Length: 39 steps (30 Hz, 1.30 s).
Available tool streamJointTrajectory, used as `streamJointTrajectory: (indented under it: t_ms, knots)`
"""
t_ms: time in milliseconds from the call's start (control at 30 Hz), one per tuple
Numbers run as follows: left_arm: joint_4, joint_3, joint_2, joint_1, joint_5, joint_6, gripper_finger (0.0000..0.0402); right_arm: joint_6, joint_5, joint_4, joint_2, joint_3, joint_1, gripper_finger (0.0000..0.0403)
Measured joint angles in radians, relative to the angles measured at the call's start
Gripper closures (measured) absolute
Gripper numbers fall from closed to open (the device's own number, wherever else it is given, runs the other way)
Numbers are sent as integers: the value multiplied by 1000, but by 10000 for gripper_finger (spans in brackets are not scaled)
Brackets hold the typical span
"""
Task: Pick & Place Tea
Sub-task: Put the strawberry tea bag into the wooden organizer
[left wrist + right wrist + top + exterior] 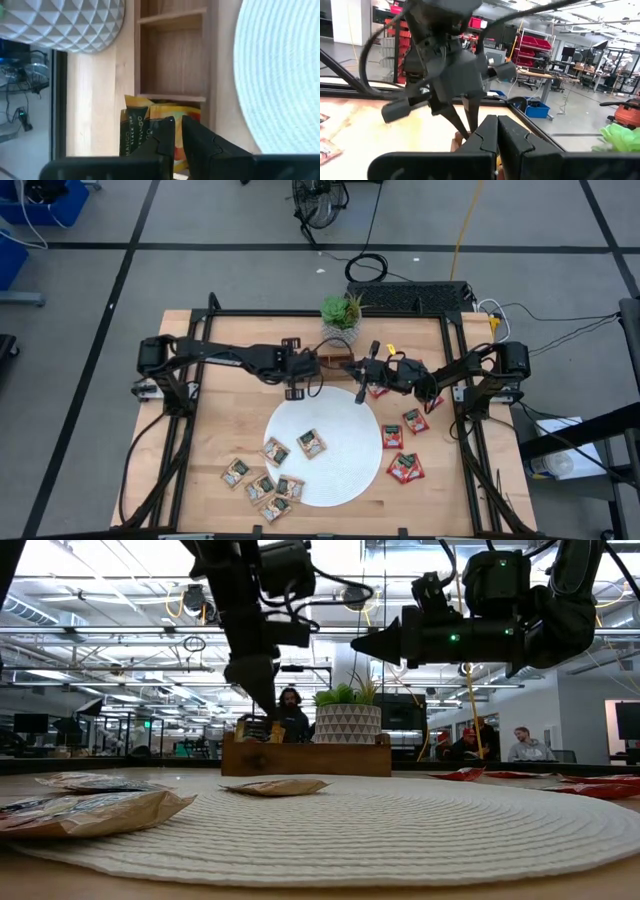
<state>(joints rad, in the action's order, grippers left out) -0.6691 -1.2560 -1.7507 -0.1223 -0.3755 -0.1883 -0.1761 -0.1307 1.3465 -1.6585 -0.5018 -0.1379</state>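
Note:
Yellow-and-black tea sachets (142, 117) stand in one end compartment of the wooden tray (170, 60). My left gripper (178, 125) hangs just above them, pointing steeply down, with a narrow gap between its fingertips and nothing in it. Two tan sachets (311, 443) lie flat on the white plate (340, 470). Several more (262, 488) lie on the table at the plate's front left. Red sachets (404, 467) lie on the table to the plate's right. My right gripper (356, 645) is shut and empty. It hovers level above the plate's far edge, beside the tray.
A potted plant (340, 315) in a white patterned pot stands just behind the tray at the table's far edge. The two arms are close together over the tray (325, 360). People sit in the room beyond the table.

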Motion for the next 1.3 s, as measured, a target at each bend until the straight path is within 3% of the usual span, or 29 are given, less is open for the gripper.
streamJointTrajectory:
  t_ms: [333, 567, 733, 867, 1033, 1200, 1300]
  knots:
    - [30, 2, 38, 16, 27, 5, 362, 9, 0, -7, 0, 0, 2, 403]
    - [229, 65, 237, -5, 290, -12, 362, -19, -2, -62, 22, 13, 2, 403]
    - [393, 231, 416, -16, 350, -1, 362, -43, -9, -189, 173, 87, 2, 403]
    - [569, 408, 571, -30, 357, 21, 362, 26, -56, -454, 379, 150, 15, 403]
    - [734, 590, 729, -50, 367, 50, 362, 48, -96, -1021, 587, 109, 55, 373]
    - [863, 685, 817, -54, 368, 78, 362, 71, -181, -1479, 603, -13, 86, 283]
    - [850, 711, 841, -53, 360, 94, 362, 56, -157, -1626, 540, -73, 79, 231]
